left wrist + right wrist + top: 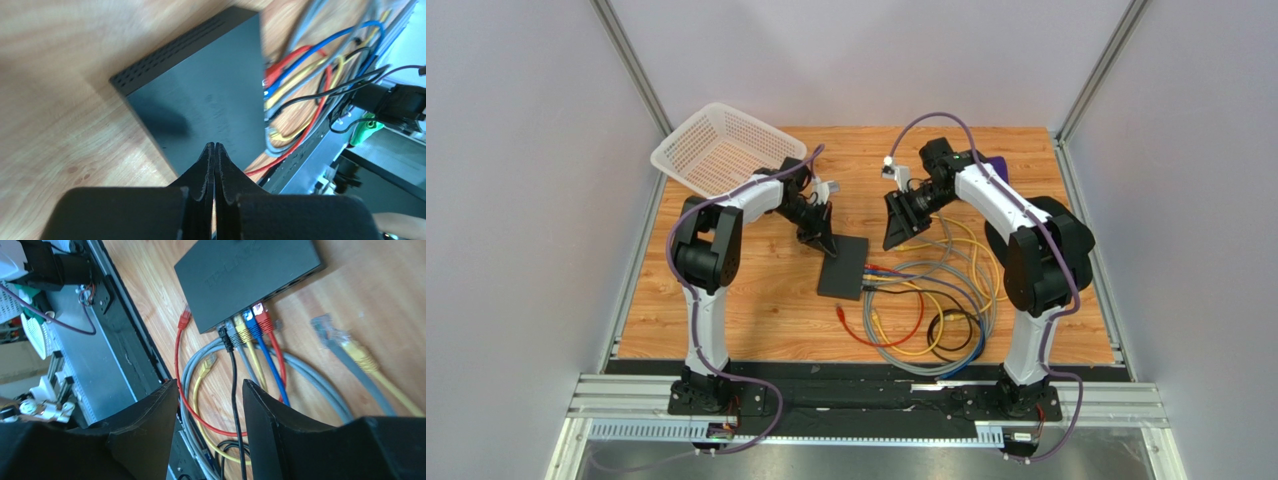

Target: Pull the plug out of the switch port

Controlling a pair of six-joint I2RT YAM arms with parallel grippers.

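Hanging by the switch (843, 267), left jaws are pressed shut; right jaws stand parted, empty.

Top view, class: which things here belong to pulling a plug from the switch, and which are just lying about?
Belong: flat matte-black switch box; row of black, grey, yellow, blue and red plugs in its ports; open right hand; shut left hand.
Lying about: white plastic mesh basket; unplugged yellow-tipped cable; loose red plug.

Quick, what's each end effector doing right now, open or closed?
Left end effector: closed, holding nothing.
Right end effector: open, holding nothing.
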